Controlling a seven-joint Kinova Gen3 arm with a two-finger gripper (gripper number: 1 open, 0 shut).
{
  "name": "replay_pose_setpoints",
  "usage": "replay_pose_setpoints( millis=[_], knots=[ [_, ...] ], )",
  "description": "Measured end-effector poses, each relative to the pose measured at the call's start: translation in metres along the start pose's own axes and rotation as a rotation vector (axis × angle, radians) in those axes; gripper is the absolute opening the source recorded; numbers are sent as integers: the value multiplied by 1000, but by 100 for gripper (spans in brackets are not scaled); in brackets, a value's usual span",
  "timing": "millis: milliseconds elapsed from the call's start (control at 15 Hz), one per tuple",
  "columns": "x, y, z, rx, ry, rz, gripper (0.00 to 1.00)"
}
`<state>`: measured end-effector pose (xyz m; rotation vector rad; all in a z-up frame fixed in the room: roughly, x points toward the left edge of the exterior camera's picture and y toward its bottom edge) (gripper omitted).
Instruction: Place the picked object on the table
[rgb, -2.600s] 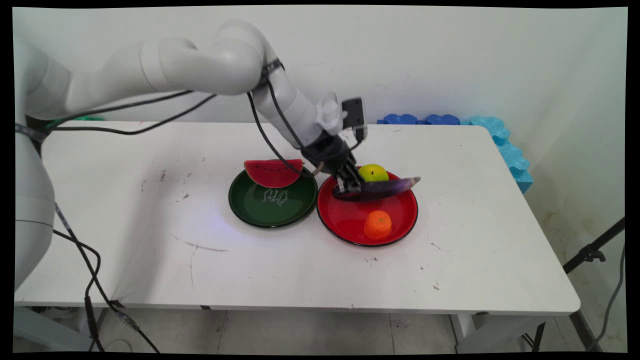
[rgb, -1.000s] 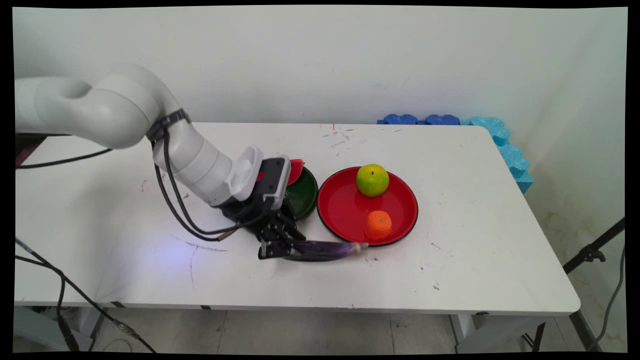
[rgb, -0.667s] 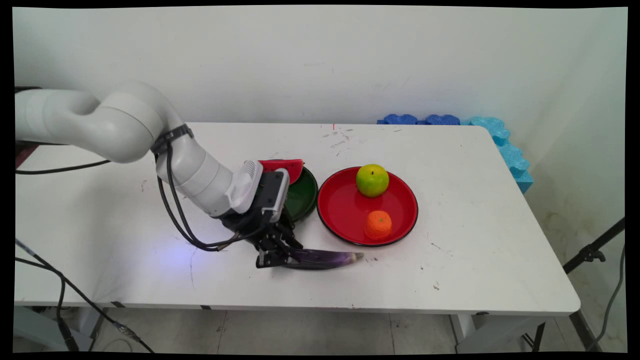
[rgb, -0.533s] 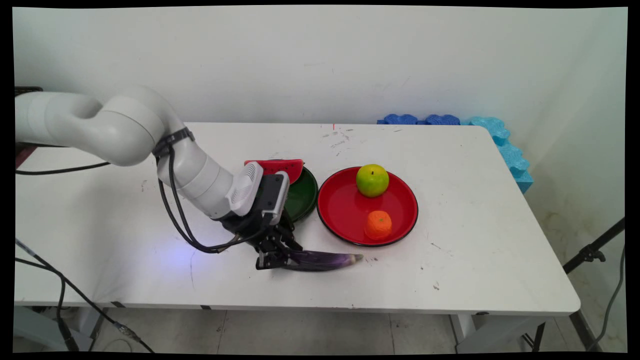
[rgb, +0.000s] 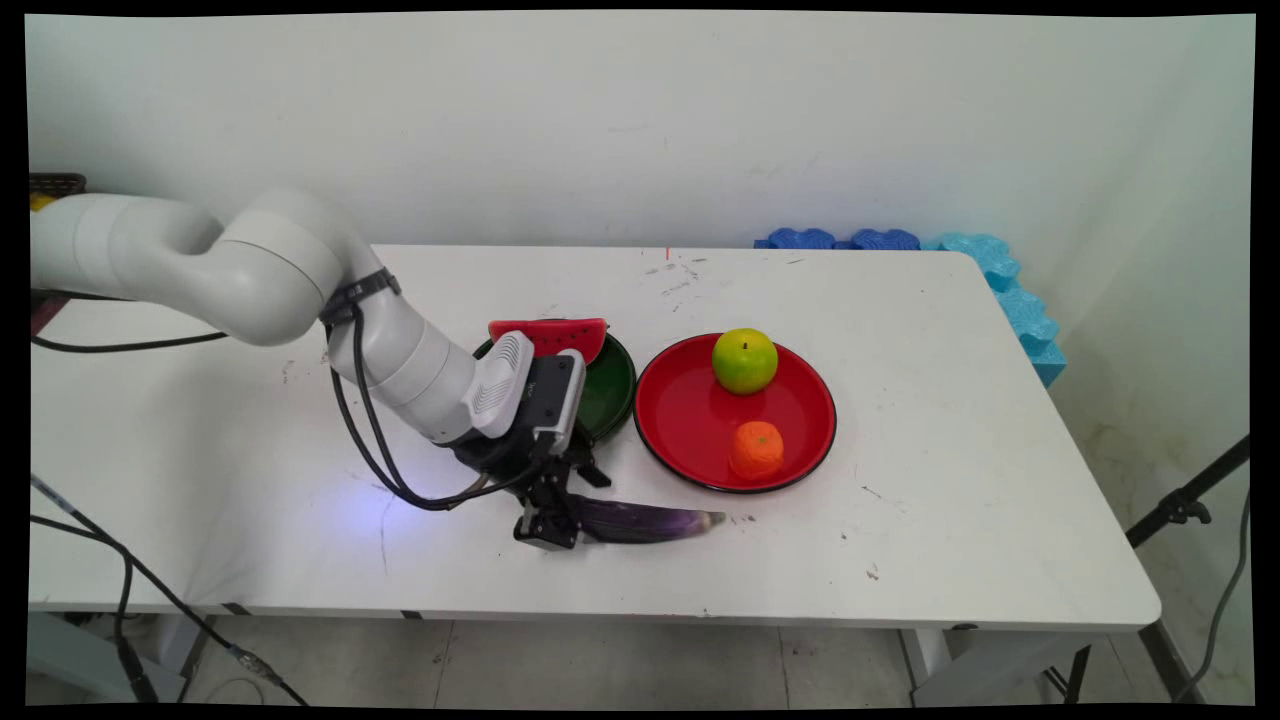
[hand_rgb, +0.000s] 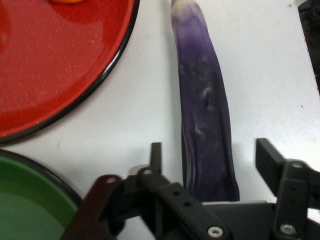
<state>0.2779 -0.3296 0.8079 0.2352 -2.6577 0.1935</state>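
A long purple eggplant (rgb: 640, 522) lies flat on the white table (rgb: 900, 520), just in front of the red plate (rgb: 690, 420). My gripper (rgb: 548, 525) is low over its thick left end. In the hand view the eggplant (hand_rgb: 202, 100) runs up between the two fingers (hand_rgb: 156, 155) with a gap of table showing on either side, so the gripper (hand_rgb: 210, 157) is open and straddles the eggplant without clamping it. The red plate's rim (hand_rgb: 50, 75) and the green plate (hand_rgb: 25, 205) sit to the left in that view.
The red plate holds a green apple (rgb: 745, 360) and an orange (rgb: 756, 449). A watermelon slice (rgb: 550, 335) rests on the dark green plate (rgb: 608, 385), partly behind my wrist. Blue foam pieces (rgb: 1000, 280) lie at the table's far right corner.
The eggplant was carried from above the red plate down to the table in front of the plates. Since half a second ago the fingers have spread off it and the wrist has shifted slightly right.
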Motion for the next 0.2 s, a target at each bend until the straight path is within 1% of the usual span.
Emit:
replay_pose_setpoints(
  millis=[200],
  knots=[
    [6,-2,-4,2,20,-16,100]
  ],
)
